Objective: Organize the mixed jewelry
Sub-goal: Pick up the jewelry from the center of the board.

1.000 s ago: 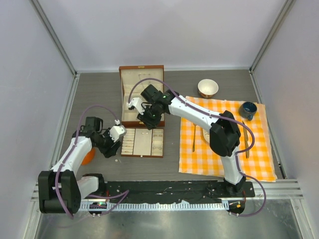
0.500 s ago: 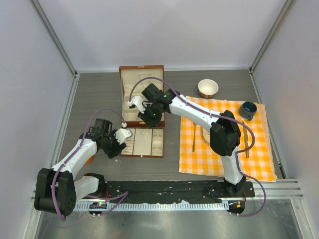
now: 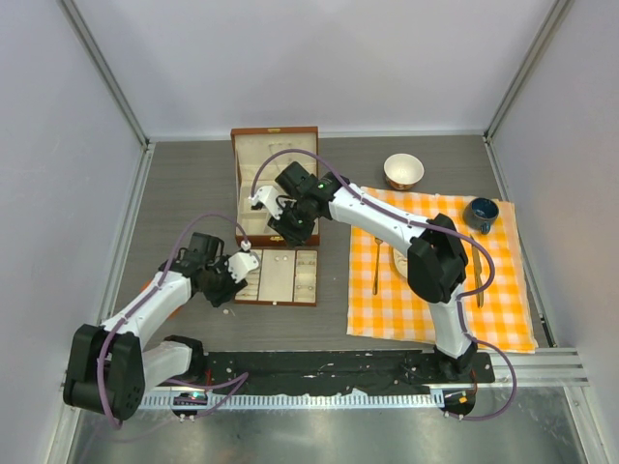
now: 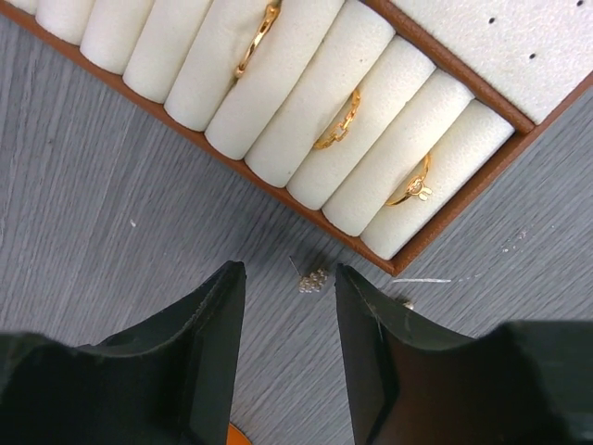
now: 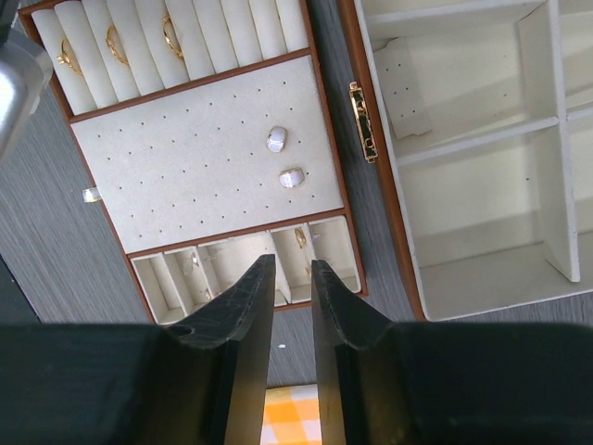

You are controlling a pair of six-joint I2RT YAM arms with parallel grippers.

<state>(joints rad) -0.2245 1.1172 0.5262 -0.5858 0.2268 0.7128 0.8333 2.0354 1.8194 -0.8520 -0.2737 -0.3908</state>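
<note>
A tiny silvery stud cluster of the mixed jewelry lies on the grey table, just ahead of my left gripper, which is open and low, its fingertips on either side of it. A second small pale bit sits beside the right finger. Close by is the corner of the cream-lined tray, with gold rings on its rolls. In the top view the left gripper is at the tray's near left corner. My right gripper hovers above the tray, jaws narrowly open and empty, two pale studs below.
The brown wooden box stands open behind the tray. An orange checked cloth on the right carries a gold fork, a knife and a dark blue cup. A bowl sits behind it. An orange object lies under my left forearm.
My left gripper has moved right toward the tray's corner and its jaws have narrowed somewhat. The right arm has barely shifted.
</note>
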